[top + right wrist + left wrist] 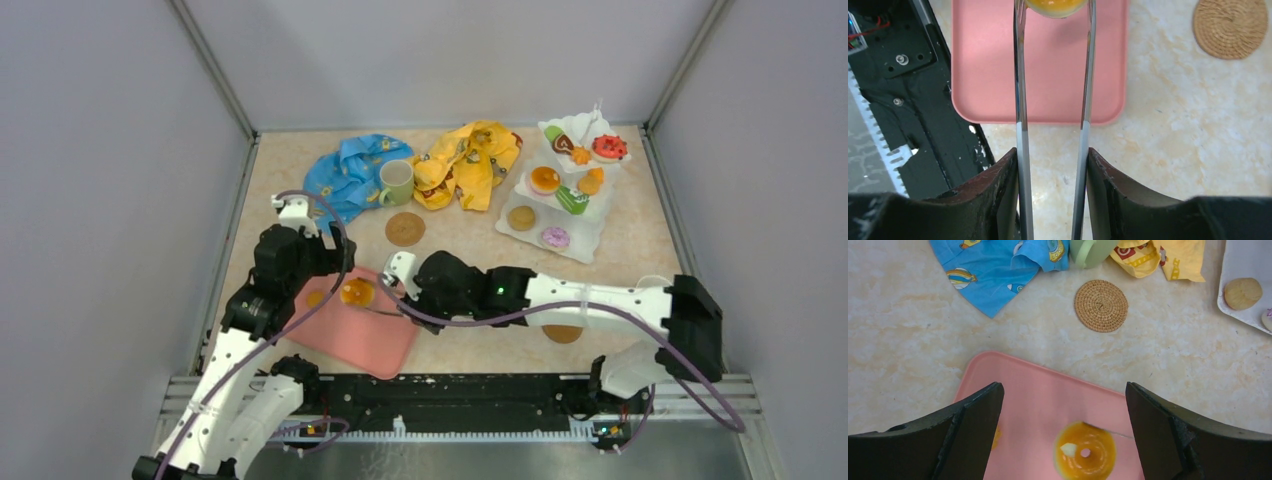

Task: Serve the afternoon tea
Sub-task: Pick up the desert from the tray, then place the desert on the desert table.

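Two claws over pink tray (988, 60). Right claw (1050, 165) clamped on metal tongs (1019, 75), tips squeezing orange donut (1084, 457) in the air above tray, likely for lift toward tiered stand (583, 252), well apart. Left claw (1063, 390) spread wide, empty, hovering above donut.

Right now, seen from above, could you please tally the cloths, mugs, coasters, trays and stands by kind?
Cloths: 2, blue cloth, yellow cloth
Mugs: 1, green mug
Coasters: 2, far coaster, near coaster
Trays: 1, pink tray
Stands: 1, white stand
Total: 7
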`<move>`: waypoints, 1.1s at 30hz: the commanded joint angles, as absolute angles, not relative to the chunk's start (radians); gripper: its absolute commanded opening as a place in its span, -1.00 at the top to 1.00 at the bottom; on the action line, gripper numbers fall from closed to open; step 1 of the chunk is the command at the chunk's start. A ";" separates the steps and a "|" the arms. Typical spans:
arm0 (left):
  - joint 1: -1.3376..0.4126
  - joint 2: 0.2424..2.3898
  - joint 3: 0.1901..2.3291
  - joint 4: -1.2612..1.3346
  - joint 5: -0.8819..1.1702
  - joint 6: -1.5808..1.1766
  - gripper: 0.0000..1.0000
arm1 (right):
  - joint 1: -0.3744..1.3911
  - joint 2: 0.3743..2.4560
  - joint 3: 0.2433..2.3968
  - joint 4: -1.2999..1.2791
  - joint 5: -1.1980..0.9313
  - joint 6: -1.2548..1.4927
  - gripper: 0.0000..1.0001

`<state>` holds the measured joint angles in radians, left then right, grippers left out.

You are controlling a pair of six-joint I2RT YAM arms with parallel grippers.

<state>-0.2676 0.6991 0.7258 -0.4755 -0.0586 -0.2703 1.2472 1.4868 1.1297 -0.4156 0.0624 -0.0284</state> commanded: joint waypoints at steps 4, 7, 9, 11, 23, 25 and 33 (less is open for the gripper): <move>-0.260 0.641 0.721 -0.459 -0.012 -0.264 -0.98 | 1.198 1.287 1.090 -0.517 0.160 0.108 0.26; -0.261 0.616 0.711 -0.459 -0.010 -0.256 -0.98 | 1.157 1.233 1.070 -0.569 0.199 0.150 0.26; -0.262 0.601 0.698 -0.458 -0.020 -0.247 -0.98 | 1.126 1.188 1.052 -0.598 0.217 0.182 0.28; -0.262 0.590 0.687 -0.454 -0.019 -0.244 -0.98 | 1.087 1.145 1.031 -0.628 0.246 0.226 0.30; -0.265 0.557 0.668 -0.433 0.046 -0.241 -0.98 | 0.879 0.984 0.985 -0.831 0.420 0.376 0.28; -0.265 0.554 0.666 -0.432 0.043 -0.239 -0.98 | 0.846 0.960 0.987 -0.834 0.412 0.375 0.26; -0.273 0.540 0.664 -0.434 0.042 -0.238 -0.98 | 0.730 0.951 0.975 -0.816 0.393 0.376 0.26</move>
